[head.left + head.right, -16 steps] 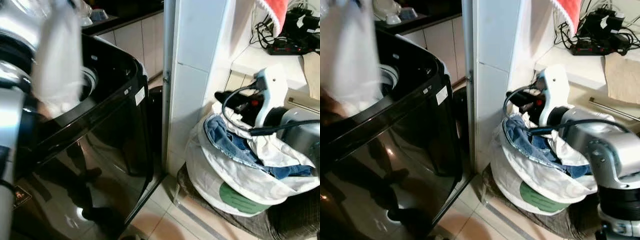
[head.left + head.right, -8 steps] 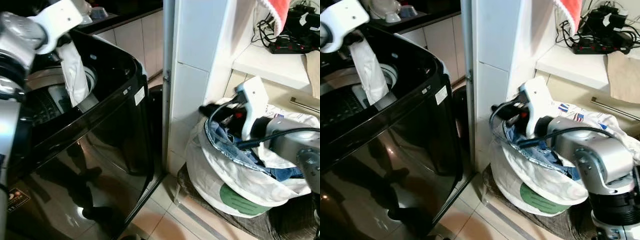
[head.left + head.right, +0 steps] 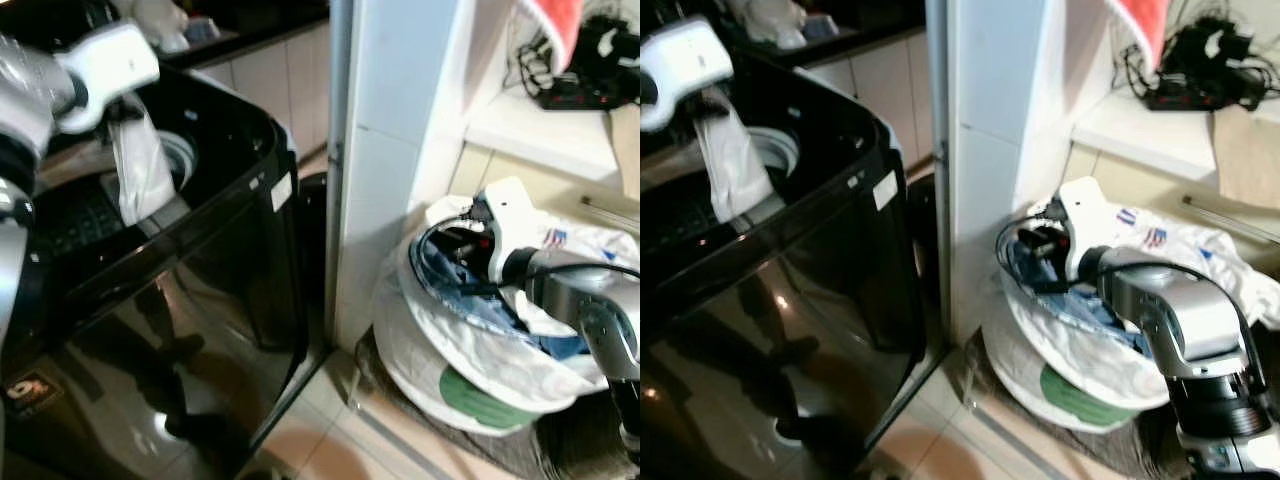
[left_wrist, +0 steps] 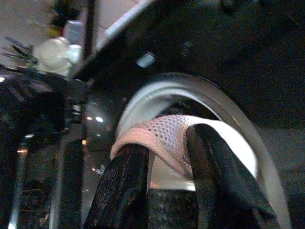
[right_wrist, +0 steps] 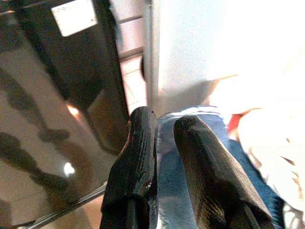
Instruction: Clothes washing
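Observation:
A black top-loading washing machine [image 3: 230, 250] stands on the left with its lid open. My left gripper [image 3: 112, 92] is above the drum opening, shut on a white mesh garment [image 3: 140, 165] that hangs down into it. In the left wrist view the mesh cloth [image 4: 162, 136] is pinched between the two fingers, with the white drum rim [image 4: 228, 109] behind. On the right, my right gripper [image 3: 447, 243] reaches into a white laundry basket [image 3: 470, 345]. Its fingers [image 5: 143, 143] are nearly together, tips on blue jeans [image 5: 164, 181].
A white tiled pillar [image 3: 390, 150] stands between the washer and the basket. Behind the basket a shelf [image 3: 540, 125] carries a power strip with cables, and a red cloth [image 3: 555, 25] hangs above. White clothes [image 3: 590, 240] lie in the basket. Tiled floor [image 3: 330, 430] runs in front.
The white garment, blurred close to the camera a second ago, now hangs lower over the drum. My right gripper has moved left and down into the basket onto the jeans.

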Available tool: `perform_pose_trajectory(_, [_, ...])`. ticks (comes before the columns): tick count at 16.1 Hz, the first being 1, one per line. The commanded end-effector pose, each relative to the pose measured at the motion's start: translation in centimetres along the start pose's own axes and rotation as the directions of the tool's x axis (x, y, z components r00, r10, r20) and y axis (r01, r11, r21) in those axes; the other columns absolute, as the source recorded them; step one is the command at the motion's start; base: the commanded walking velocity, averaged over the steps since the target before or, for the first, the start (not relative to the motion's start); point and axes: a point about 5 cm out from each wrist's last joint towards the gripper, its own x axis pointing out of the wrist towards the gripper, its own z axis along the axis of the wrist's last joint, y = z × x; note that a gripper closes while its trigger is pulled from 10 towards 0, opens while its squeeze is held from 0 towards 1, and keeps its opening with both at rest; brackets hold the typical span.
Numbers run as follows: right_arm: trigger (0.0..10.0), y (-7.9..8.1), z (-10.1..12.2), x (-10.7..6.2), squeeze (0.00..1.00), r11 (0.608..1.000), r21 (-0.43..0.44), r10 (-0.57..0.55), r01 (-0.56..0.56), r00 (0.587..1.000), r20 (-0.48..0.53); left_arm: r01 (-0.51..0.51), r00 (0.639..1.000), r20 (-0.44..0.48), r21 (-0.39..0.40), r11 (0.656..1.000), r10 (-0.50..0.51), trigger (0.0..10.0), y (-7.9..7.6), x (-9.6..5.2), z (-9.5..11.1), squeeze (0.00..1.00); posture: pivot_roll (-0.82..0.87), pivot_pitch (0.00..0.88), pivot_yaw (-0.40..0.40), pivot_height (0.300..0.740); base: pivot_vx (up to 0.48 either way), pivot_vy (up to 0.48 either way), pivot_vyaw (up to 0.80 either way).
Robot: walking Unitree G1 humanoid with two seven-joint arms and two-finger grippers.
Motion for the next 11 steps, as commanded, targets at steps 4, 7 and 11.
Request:
perform_pose_trajectory(4, [10.0, -0.4, 0.0, 0.4, 0.00, 0.999, -0.027, -0.034, 0.034, 0.999, -0.003, 0.091, 0.992, 0.088, -0.033, 0.995, -0.088, 10.0, -0.3, -0.5, -0.2, 0.00, -0.01, 0.000, 0.045, 0.740, 0.000, 0.000, 0.00])
perform_pose_trajectory(7, [10.0, -0.4, 0.2, 0.5, 0.00, 0.999, -0.018, -0.030, 0.030, 0.999, 0.019, -0.032, 0.986, 0.158, -0.111, 0.993, 0.050, 10.0, 0.0, -0.1, 1.2, 0.00, -0.01, 0.000, 0.050, 0.740, 0.000, 0.000, 0.00])
perform_pose_trajectory(11, [10.0, -0.9, -0.1, 0.4, 0.00, 0.998, -0.014, -0.066, 0.066, 0.997, 0.047, 0.166, 0.922, 0.385, -0.270, 0.949, -0.052, 10.0, -3.2, 1.2, 3.4, 0.00, -0.01, 0.000, 0.058, 0.740, 0.000, 0.000, 0.00])
